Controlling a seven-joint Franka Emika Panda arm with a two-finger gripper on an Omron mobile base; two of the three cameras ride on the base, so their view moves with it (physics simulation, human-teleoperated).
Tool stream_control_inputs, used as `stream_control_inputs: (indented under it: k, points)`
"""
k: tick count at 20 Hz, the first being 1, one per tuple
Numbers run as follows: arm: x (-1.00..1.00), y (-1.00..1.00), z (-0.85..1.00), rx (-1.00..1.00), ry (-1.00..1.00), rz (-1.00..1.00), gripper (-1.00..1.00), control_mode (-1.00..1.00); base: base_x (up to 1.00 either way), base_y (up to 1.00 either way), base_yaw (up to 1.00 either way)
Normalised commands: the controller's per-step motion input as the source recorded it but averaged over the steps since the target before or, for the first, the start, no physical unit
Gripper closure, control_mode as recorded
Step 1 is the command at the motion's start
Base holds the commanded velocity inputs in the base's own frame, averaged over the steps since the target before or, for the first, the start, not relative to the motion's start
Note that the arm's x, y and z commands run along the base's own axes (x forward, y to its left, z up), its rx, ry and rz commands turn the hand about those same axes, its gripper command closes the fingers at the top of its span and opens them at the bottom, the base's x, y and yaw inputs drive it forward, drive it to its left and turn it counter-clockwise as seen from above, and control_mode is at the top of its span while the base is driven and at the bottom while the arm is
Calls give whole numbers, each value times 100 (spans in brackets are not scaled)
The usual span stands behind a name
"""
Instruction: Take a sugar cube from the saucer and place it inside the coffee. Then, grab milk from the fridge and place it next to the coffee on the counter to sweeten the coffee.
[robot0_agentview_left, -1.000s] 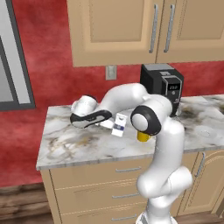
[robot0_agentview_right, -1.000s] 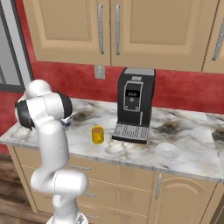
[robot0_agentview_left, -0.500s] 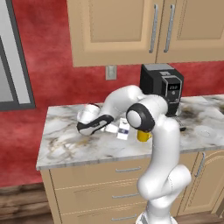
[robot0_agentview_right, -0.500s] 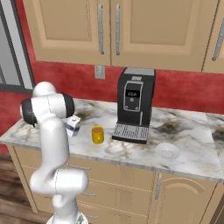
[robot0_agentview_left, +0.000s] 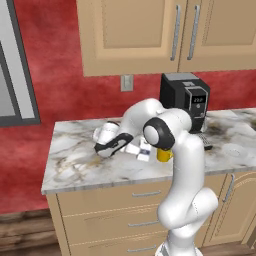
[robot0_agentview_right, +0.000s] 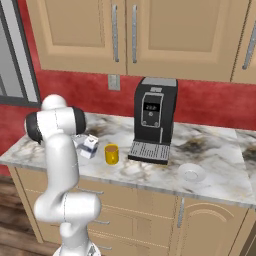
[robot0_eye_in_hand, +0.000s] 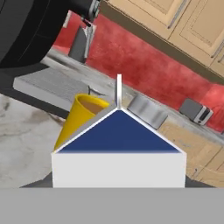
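My gripper (robot0_agentview_left: 139, 149) is shut on the milk (robot0_agentview_left: 145, 150), a small white carton with a dark blue top, and holds it low over the counter (robot0_agentview_left: 75, 167). In the right base view the milk (robot0_agentview_right: 89, 146) is just left of the coffee (robot0_agentview_right: 111, 154), a yellow mug. The hand view has the milk (robot0_eye_in_hand: 118, 151) close up, with the coffee (robot0_eye_in_hand: 81, 116) and its brown liquid right behind it. My elbow partly covers the coffee (robot0_agentview_left: 163, 155). The saucer (robot0_agentview_right: 191, 173) lies right of the coffee machine. The sugar cube and the fridge are out of view.
A black coffee machine (robot0_agentview_right: 154, 119) stands behind and right of the mug. Wall cabinets (robot0_agentview_right: 125, 35) hang above the counter. Tan drawers (robot0_agentview_left: 105, 215) run under the worktop. A wall socket (robot0_agentview_right: 114, 82) sits on the red wall.
The arm has swung right along the counter, carrying the milk from the left part of the worktop up to the mug's left side.
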Motion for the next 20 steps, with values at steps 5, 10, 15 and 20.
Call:
stream_control_inputs:
  k: [5,10,15,20]
  points:
    - [0,1,-74,-4,-32,0,100,-100,0,0,0]
    - [0,10,-64,-7,-46,0,100,-100,0,0,0]
    - [-1,22,-68,-9,-51,0,-100,-100,0,0,0]
    - [-2,13,-65,-9,-54,0,-100,-100,0,0,0]
